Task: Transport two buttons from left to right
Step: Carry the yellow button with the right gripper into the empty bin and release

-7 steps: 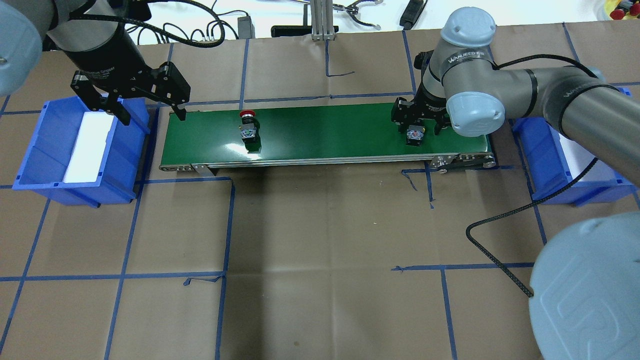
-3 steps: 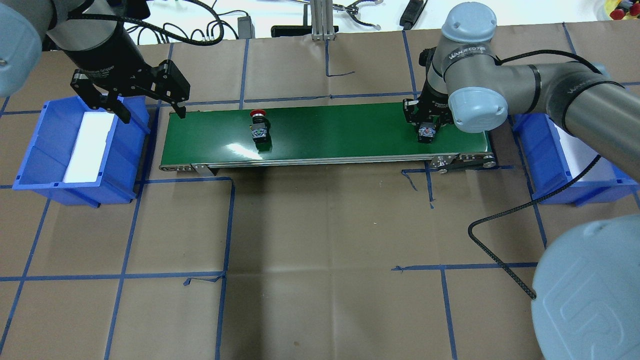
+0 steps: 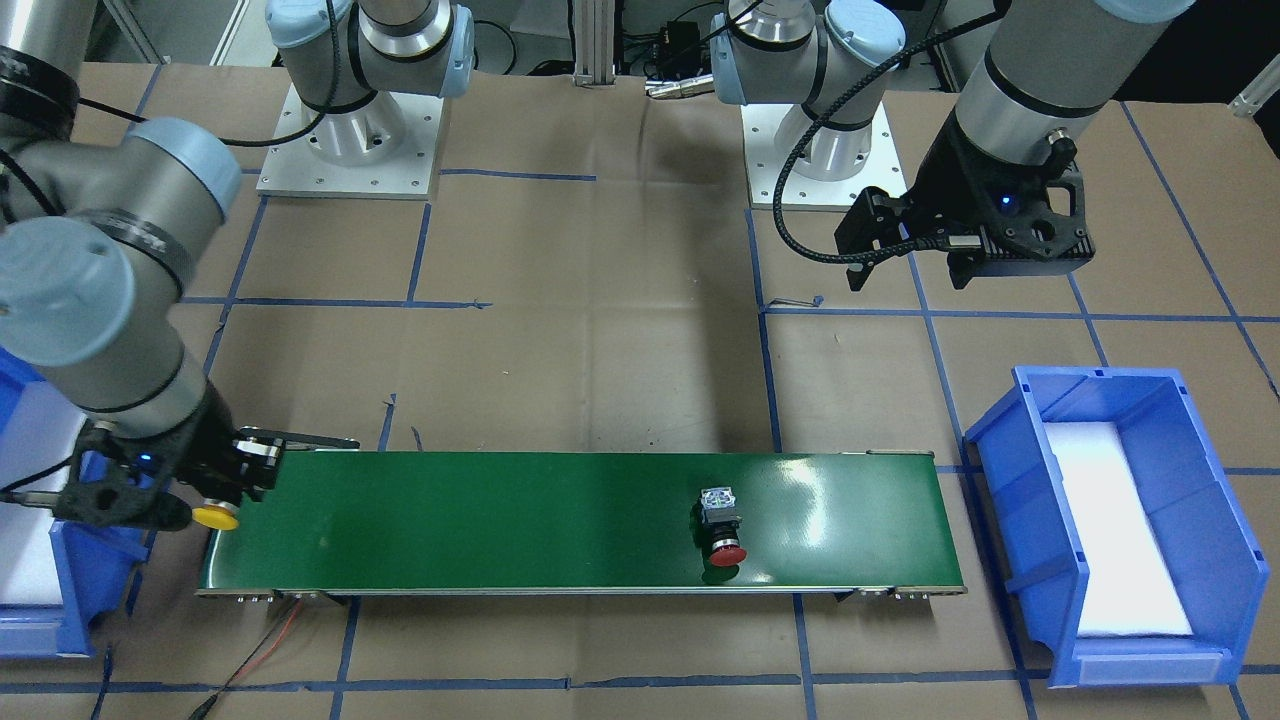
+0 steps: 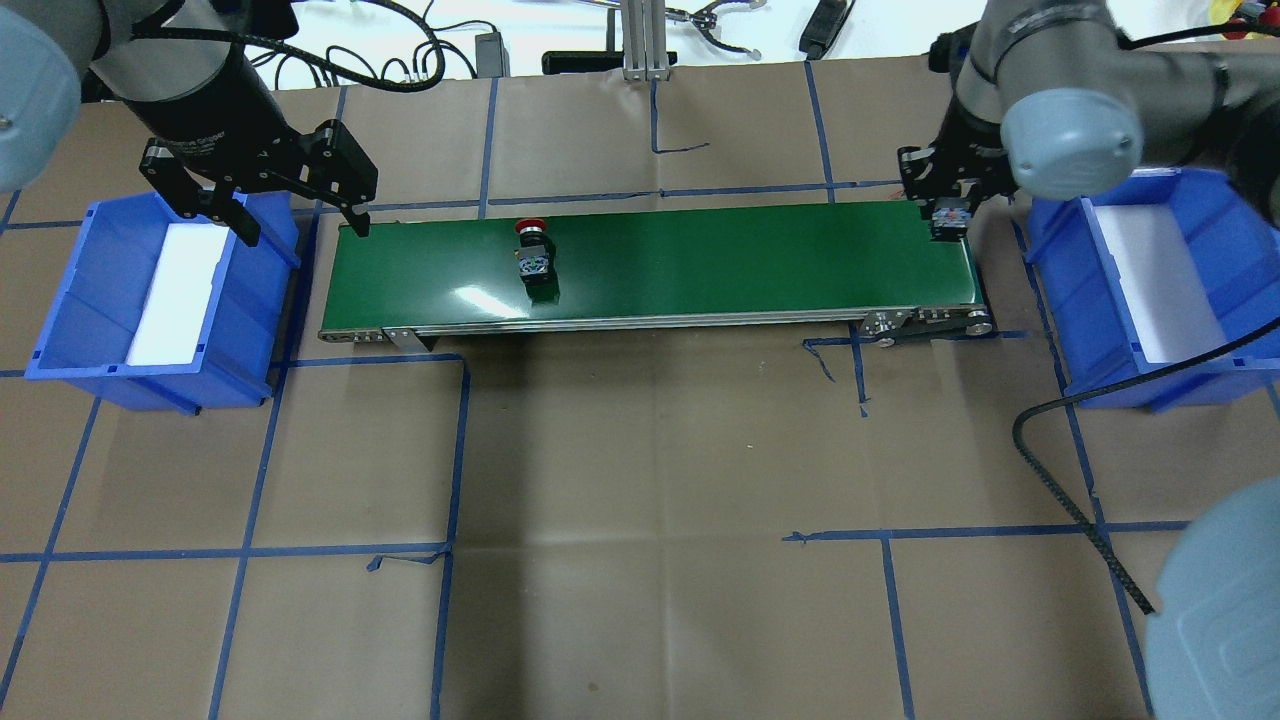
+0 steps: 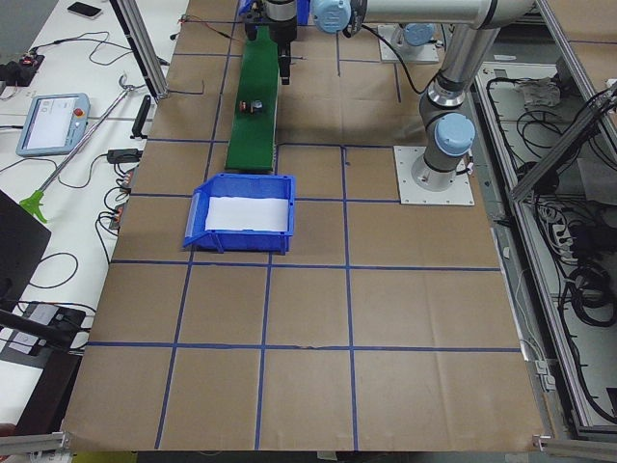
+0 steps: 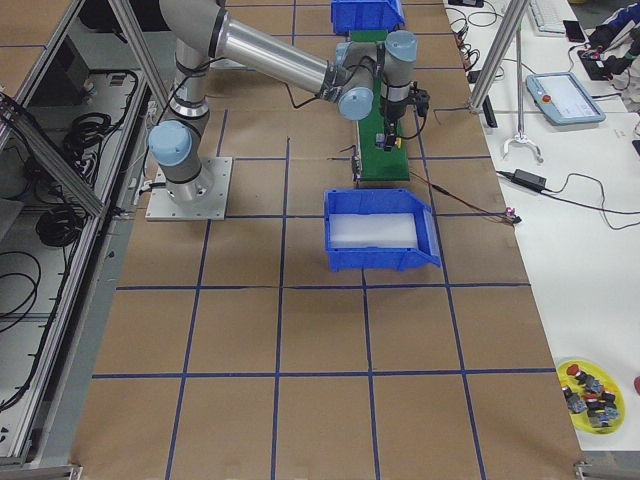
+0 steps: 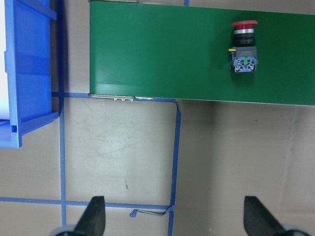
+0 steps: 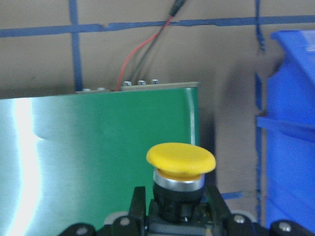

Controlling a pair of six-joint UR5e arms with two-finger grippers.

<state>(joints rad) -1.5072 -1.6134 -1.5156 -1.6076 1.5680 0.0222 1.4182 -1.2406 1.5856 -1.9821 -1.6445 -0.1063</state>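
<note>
Yellow button (image 8: 181,162), clamped in right gripper (image 8: 177,202), could miss the bin (image 8: 290,98) if released early; left gripper (image 4: 305,235) gapes empty.

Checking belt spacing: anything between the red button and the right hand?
Only bare green belt between red button and right hand gripping the yellow button, per overhead view.

Bright, even light falls from overhead, so shadows on the table (image 4: 650,450) are soft and faint. The green belt (image 4: 700,260) carries a white glare patch in the overhead and front views, and a broad streak in the right wrist view, where everything behind the yellow button (image 8: 181,160) is softly blurred. The white bin liner (image 3: 1120,530) washes out to near-blank.
</note>
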